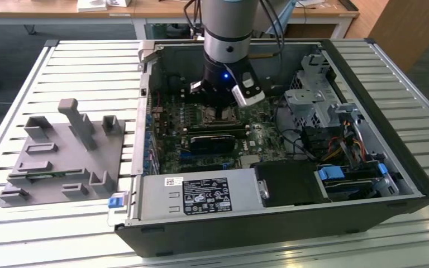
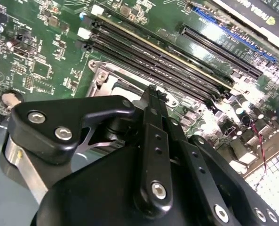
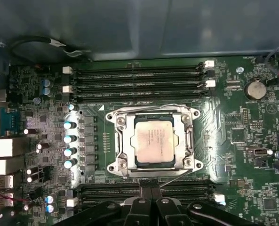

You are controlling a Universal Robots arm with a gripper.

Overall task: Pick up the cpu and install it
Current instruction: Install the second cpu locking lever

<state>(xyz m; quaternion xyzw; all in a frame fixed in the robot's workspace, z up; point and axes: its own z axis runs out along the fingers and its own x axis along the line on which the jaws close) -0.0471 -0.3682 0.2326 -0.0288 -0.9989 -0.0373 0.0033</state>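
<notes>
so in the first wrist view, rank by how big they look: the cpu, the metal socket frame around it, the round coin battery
1. metal socket frame, largest, enclosing the chip
2. cpu, seated inside the frame
3. coin battery, smallest

All three sit on the same board, so camera nearness hardly skews this.

Little wording can be made out for certain anywhere in the open computer case. A black-and-white rating label (image 1: 207, 195) and a small white sticker (image 1: 174, 181) sit on the power supply (image 1: 155, 204) in the exterior view. Faint etched lines mark the cpu (image 3: 152, 140) lid in the first wrist view, with tiny white silkscreen on the motherboard (image 3: 252, 141), and pale lettering runs along the graphics card (image 2: 266, 19) edge in the second wrist view.
</notes>
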